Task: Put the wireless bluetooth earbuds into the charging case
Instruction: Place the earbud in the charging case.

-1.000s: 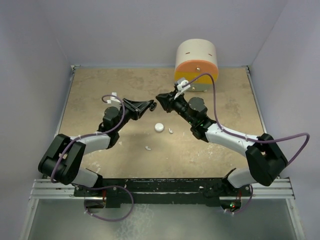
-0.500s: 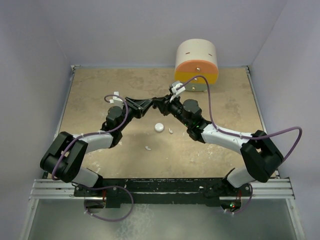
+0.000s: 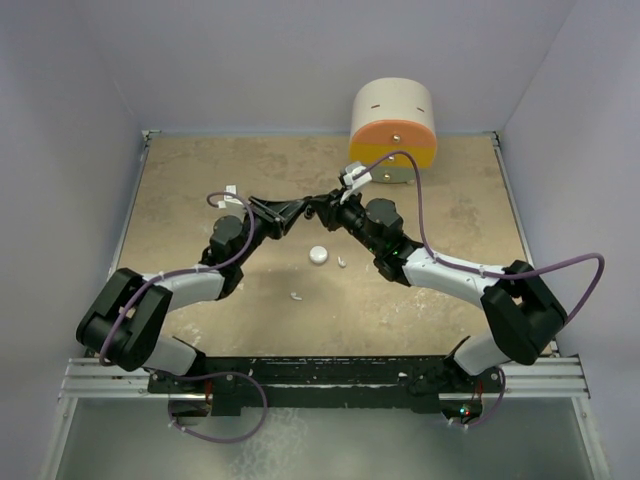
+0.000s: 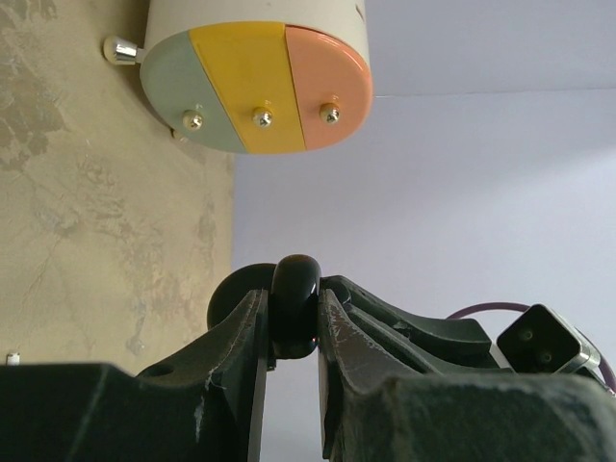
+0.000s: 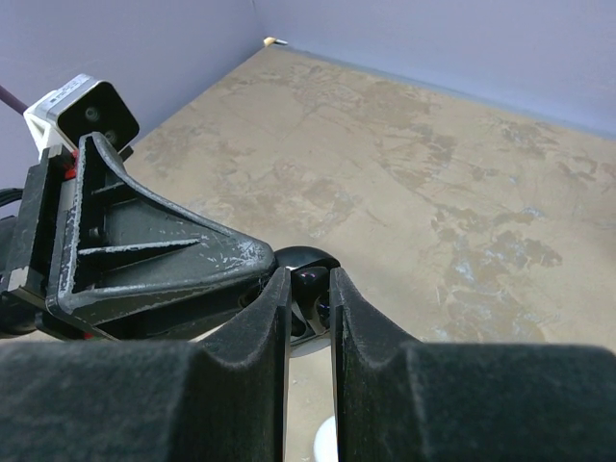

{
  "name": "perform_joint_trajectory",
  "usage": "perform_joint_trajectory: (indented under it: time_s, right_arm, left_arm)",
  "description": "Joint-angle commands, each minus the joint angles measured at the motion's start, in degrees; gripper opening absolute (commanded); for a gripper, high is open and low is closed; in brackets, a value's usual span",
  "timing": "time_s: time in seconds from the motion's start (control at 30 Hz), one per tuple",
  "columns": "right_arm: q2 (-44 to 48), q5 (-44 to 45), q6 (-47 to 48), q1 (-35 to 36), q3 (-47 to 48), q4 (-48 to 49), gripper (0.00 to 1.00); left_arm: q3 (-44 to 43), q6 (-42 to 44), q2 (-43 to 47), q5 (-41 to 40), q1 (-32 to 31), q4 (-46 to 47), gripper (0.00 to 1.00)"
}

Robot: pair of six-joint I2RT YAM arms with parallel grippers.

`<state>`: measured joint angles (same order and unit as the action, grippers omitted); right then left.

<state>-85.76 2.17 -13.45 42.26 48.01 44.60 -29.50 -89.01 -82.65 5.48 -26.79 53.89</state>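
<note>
White earbuds [image 3: 297,296] lie loose on the table [image 3: 190,180] nearest the bases, white disc [image 3: 318,255] just past them. Farther out, left gripper [image 3: 299,211] and right gripper [image 3: 319,206] meet tip to tip, both narrow, pinching one black piece [image 4: 294,306], probably the case, edge-on. Buds sit well apart, base-side of the fingers.

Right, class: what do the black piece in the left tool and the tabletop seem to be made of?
The black piece looks like glossy moulded plastic: a bright highlight sits on its rounded edge. The tabletop looks matt, stone-patterned, mottled tan; laminate or a printed mat, I cannot tell.
</note>
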Motion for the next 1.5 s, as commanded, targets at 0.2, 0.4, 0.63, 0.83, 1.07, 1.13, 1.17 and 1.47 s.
perform_joint_trajectory:
  time_s: [0.2, 0.4, 0.63, 0.83, 1.07, 1.13, 1.17, 1.47]
  right_arm:
    - [1.8, 1.1, 0.6, 0.1, 2.5, 0.1, 0.0]
    - [1.6, 0.8, 0.6, 0.1, 2.4, 0.0, 0.0]
    - [1.9, 0.8, 0.0, 0.1, 1.3, -0.3, 0.0]
    - [1.9, 0.9, -0.9, 0.1, 1.0, -0.4, 0.06]
    - [5.5, 2.3, -3.2, 0.0, -0.1, 1.3, 0.56]
    - [7.2, 3.6, -3.6, -0.1, 0.0, 0.5, 0.6]
    - [8.5, 4.6, -3.9, -0.1, -0.2, 0.0, 0.61]
    - [11.2, 19.7, -5.9, 0.7, -4.1, -9.5, 0.69]
  left_arm:
    - [0.8, -0.6, 2.0, -0.6, -0.9, 4.4, 0.0]
    - [0.8, -0.6, 2.1, -0.6, -1.0, 4.4, 0.0]
    - [0.8, -0.7, 2.7, -1.0, -1.0, 4.3, 0.0]
    - [0.5, -1.0, 2.8, -1.4, -1.0, 4.6, 0.0]
    - [0.3, -0.9, 2.5, -1.9, -1.0, 4.3, 0.0]
    - [0.3, -1.1, 2.2, -2.0, -1.0, 4.6, 0.0]
    - [0.4, -1.1, 2.1, -2.0, -1.0, 4.7, 0.0]
    - [-1.7, -2.3, 2.8, -7.9, -1.0, 0.3, 0.0]
